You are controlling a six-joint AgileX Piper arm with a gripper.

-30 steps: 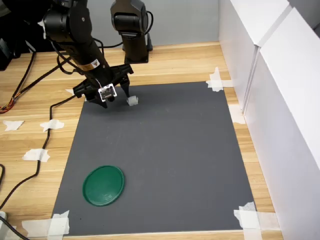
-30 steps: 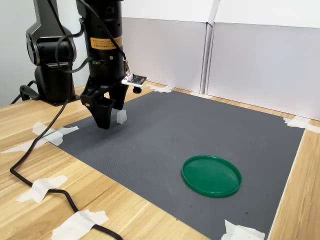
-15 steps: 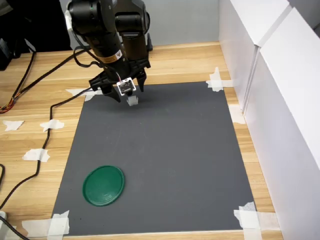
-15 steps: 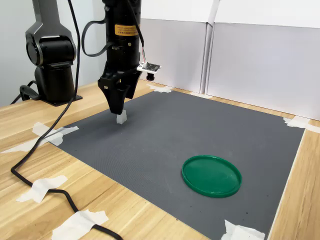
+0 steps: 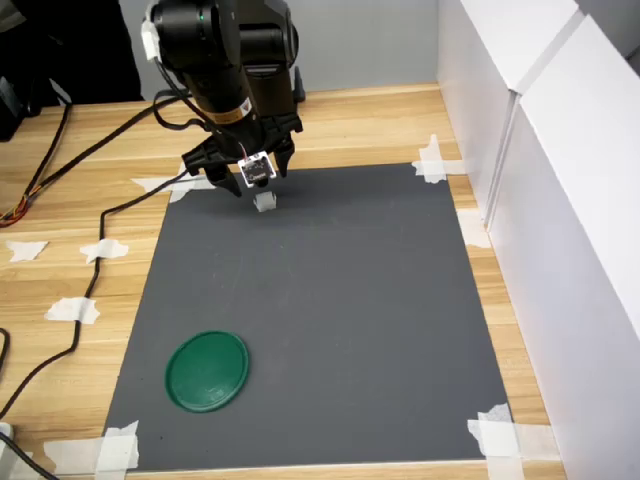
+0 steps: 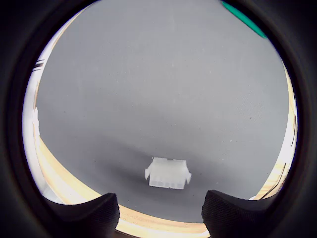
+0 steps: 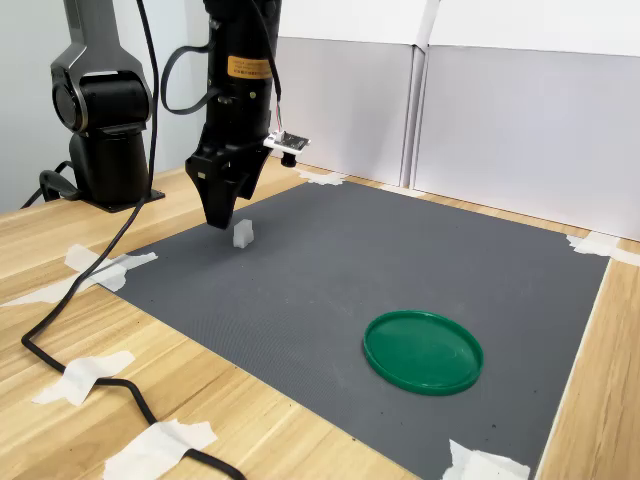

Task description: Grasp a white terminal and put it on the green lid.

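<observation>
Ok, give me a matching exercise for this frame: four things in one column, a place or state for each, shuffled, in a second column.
Things:
1. white terminal
2. green lid
3. pincer
4. tape pieces

Places or states:
A. bare, nothing on it
B. hovering open, holding nothing
C. pinning the mat corners to the wood
D. lying on the mat beside the pincer tips

Pairs: 1-D, 2-A, 3-B, 4-C

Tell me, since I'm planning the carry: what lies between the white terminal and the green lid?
Only bare grey mat between white terminal and green lid, in both exterior views.
</observation>
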